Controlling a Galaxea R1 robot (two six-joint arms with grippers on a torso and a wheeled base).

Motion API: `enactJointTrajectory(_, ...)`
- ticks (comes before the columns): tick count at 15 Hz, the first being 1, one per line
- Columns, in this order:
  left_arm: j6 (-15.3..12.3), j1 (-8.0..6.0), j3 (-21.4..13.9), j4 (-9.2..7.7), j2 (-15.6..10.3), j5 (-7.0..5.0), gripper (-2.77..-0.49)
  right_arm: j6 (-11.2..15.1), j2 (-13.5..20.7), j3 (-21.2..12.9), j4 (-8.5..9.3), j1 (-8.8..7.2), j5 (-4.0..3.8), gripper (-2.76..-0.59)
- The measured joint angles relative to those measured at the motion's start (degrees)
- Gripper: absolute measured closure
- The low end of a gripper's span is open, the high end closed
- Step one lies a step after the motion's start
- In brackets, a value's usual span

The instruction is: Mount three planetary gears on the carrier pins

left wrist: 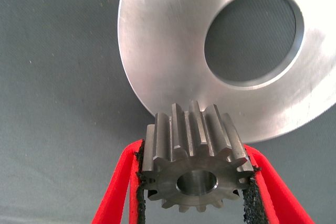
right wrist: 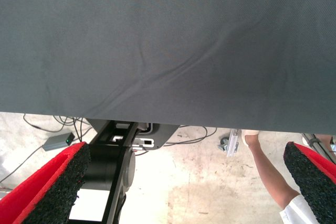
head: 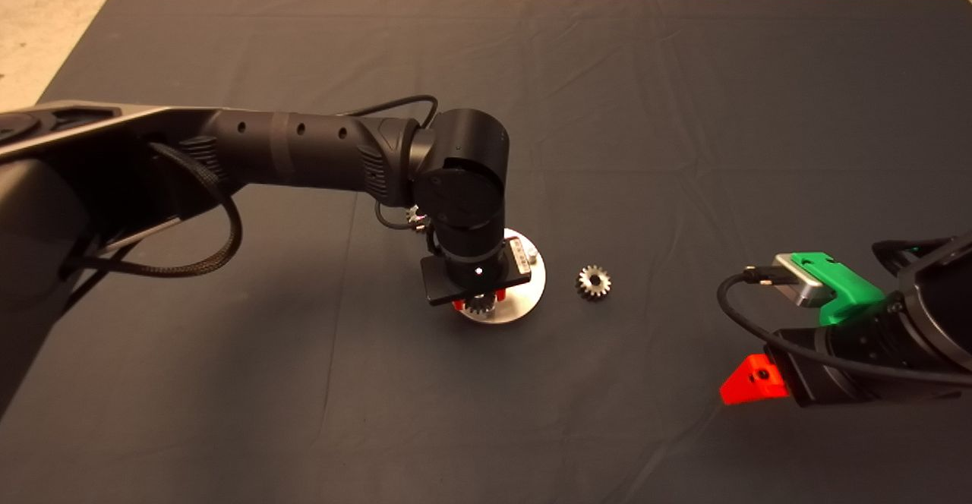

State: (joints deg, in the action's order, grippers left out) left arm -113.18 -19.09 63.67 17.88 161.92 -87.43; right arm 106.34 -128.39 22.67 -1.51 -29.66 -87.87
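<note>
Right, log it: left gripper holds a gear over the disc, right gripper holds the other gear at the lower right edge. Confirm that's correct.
Not quite. The right gripper is open and holds nothing, as the right wrist view shows; the other gear lies on the mat beside the disc. The left gripper does hold a gear over the disc.

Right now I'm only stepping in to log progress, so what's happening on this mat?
The left gripper is shut on a planetary gear and holds it over the near edge of the round carrier disc. A second gear lies loose on the dark mat just right of the disc. The right gripper waits open at the mat's right edge, holding nothing. A person's leg shows on the floor beyond the mat. I cannot see whether any gear is seated on a pin yet.
</note>
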Motion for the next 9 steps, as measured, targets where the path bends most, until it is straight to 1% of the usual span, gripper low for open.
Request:
enactJointTrajectory(4,-0.02,0.00,1.21,-1.03,0.02,0.00,-0.87,0.00,0.02,0.00,-0.02,0.00,0.00,-2.76)
enactJointTrajectory(9,-0.20,0.00,1.48,-1.40,0.03,0.00,-0.87,0.00,0.02,0.00,-0.02,0.00,0.00,-2.76)
